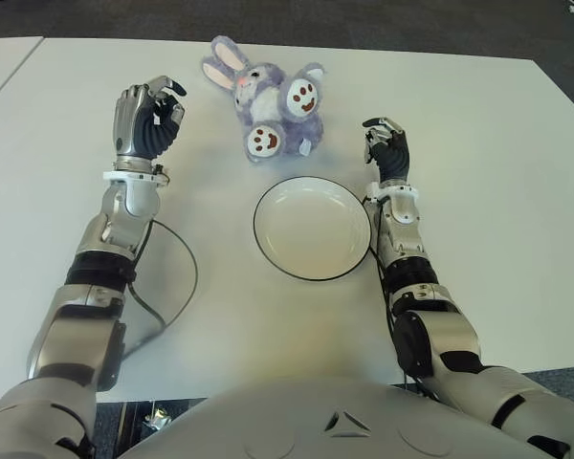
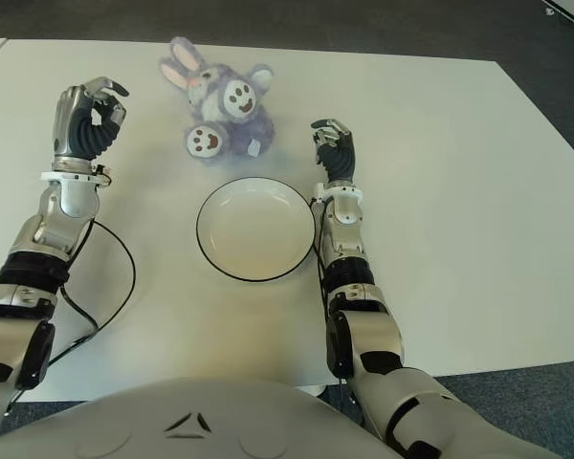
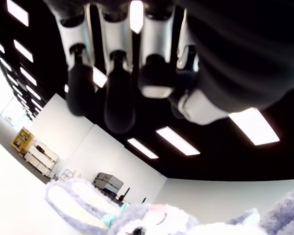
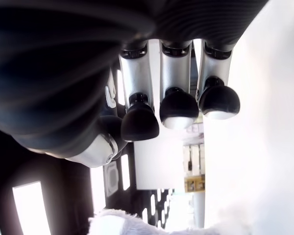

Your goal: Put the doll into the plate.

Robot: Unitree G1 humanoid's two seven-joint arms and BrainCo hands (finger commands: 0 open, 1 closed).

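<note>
White table (image 1: pixel 478 143) in the eye views carries the doll (image 1: pixel 268 100) just behind the empty plate (image 1: pixel 312 229), while wrist views show left hand (image 3: pixel 122 73) and right hand (image 4: pixel 171 103) loosely curled, empty; grasping the body squarely should work best.

Left robot hand (image 1: pixel 148 120) and right robot hand (image 1: pixel 386 148) are raised, fingers loosely curled, holding nothing.

purple doll (image 1: pixel 268 100) — white, black-rimmed plate (image 1: pixel 268 251).

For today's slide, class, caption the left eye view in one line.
Purple bunny doll lies on the white table beyond the empty plate, flanked by left hand and right hand, both holding nothing.
</note>
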